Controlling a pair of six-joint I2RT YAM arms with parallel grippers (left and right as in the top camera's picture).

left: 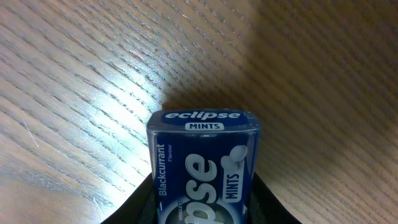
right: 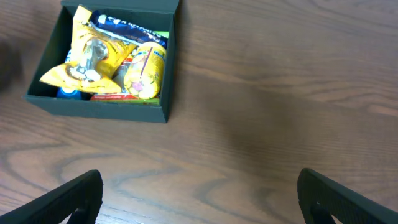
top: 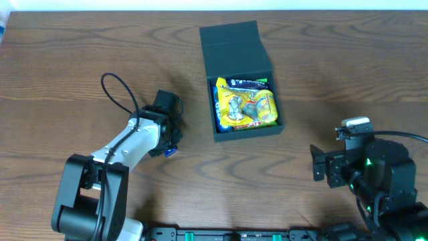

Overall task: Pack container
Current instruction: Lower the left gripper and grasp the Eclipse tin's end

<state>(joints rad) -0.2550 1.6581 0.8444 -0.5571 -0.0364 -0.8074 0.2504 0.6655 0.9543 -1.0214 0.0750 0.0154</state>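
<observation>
The container (top: 245, 132) stood on the tabletop (top: 80, 60) at about 12 o'clock from the middle, seen from overhead. Its flap lid (top: 234, 48) was thrown back on the 12 o'clock side, so the box was open. Inside lay already several packets, and a yellow snack packet (top: 244, 107) covered most of the room on top.

The left end effector (top: 170, 146) was at about 8 o'clock from the container, near it but apart. It was closed firmly on a blue mint box (left: 202, 165). In the left wrist view the dark fingers (left: 132, 208) pressed only the lower sides of the mint box, and most of it stood out free beyond them. I could not tell whether the mint box was already lifted from the tabletop. The right end effector (right: 199, 183) was at about 4 o'clock from the container, well apart, with the jaws wide open and nothing between them.

In my judgement, the mint box had yet to be carried over and placed inside. Several things could go wrong:

- The grip was low on a smooth box, so the box could turn or slip out during a fast swing.
- If the arm travelled too low, the mint box could hit the container wall at 8 o'clock. That could push the light cardboard away, because nothing held it steady.
- The packets were piled high, so the mint box could rest on top of them. Then it could slide out, or prevent the lid from closing.
</observation>
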